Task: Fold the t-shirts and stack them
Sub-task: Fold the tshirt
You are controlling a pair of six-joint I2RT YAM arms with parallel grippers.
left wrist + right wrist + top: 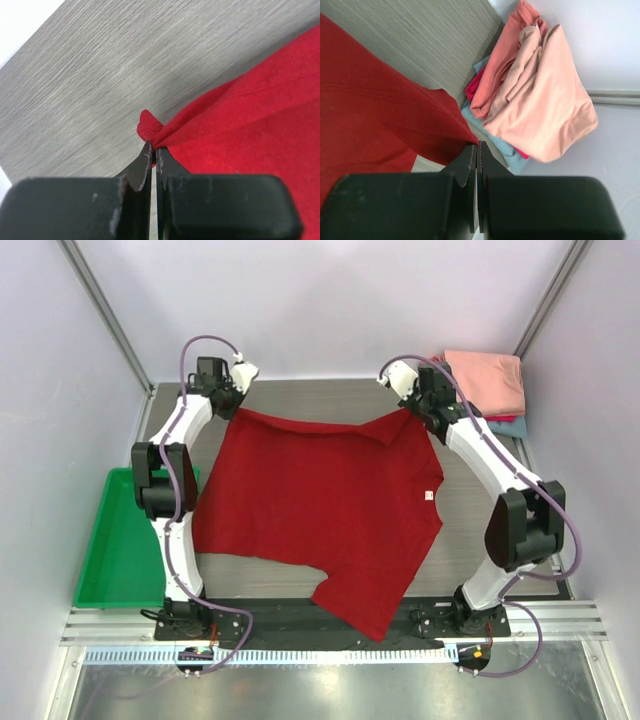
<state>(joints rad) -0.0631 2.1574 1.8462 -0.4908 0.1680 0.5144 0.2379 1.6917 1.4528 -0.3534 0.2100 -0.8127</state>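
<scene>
The dark red shirt [320, 510] is spread open over the middle of the table [330, 395], with one sleeve hanging past the table's near edge. Its small white label [428, 496] is seen toward the table's right side.

The left claw [154, 150] is clenched on a bunched corner of the cloth toward the table's far left. The right claw [476, 150] is clamped shut, and a corner of the same shirt is seen running into its tips toward the table's far right. With both far corners pinched, the far edge is drawn into a fairly straight line. This is judged to be the reason for the two-point hold: the cloth is stretched and flattened so that a clean fold can be made.

A pile of folded shirts [540, 110] is stacked at the table's far right corner, salmon-pink on top, out of the working space and presumably where this one is meant to go. A green tray [115, 540] is set on the table's near left corner.
</scene>
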